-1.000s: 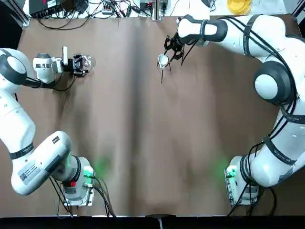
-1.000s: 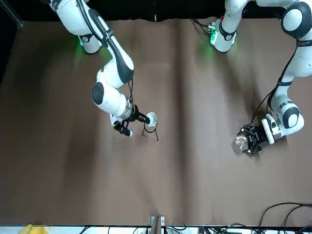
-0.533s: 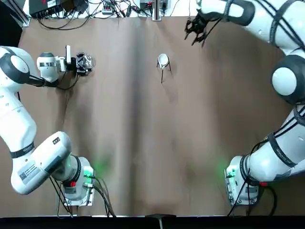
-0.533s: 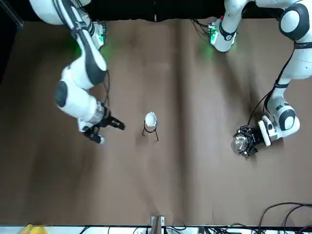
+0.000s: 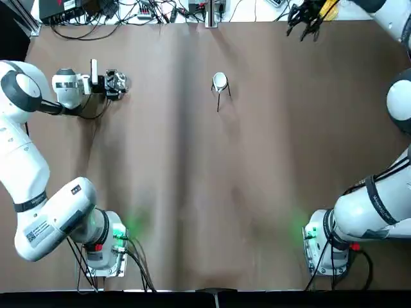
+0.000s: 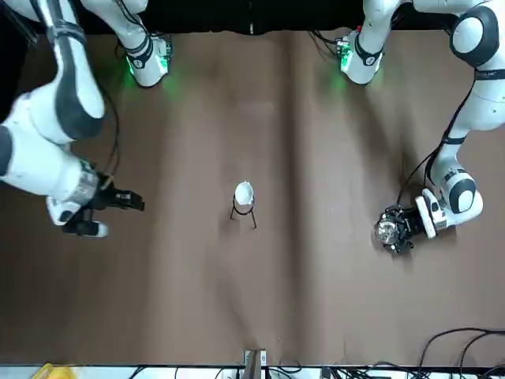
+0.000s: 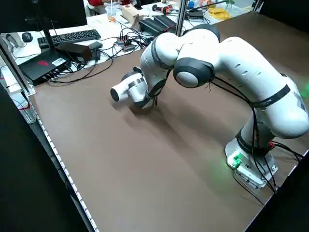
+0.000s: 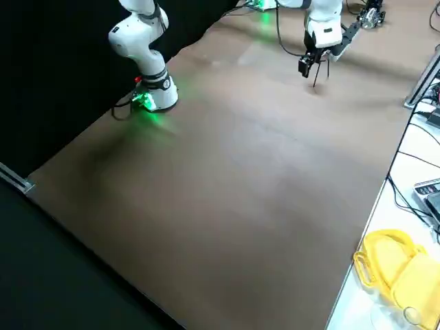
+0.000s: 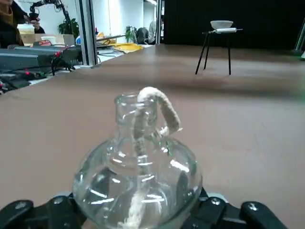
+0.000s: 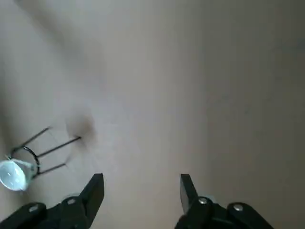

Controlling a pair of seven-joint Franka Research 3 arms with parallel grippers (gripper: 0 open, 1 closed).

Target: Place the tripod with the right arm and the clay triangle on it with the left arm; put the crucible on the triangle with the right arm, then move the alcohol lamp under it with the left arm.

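Gripping the alcohol lamp (image 9: 138, 191), left tool (image 5: 110, 83).

We see the brown table (image 8: 247, 179) running away from us. The right arm's base (image 8: 152, 96) glows green near the table's dark edge. Farther off, the right gripper (image 8: 306, 66) hangs above the table, fingers pointing down. The left gripper (image 8: 372, 14) sits small at the far end. A yellow object (image 8: 388, 265) lies on the white surface beside the table.
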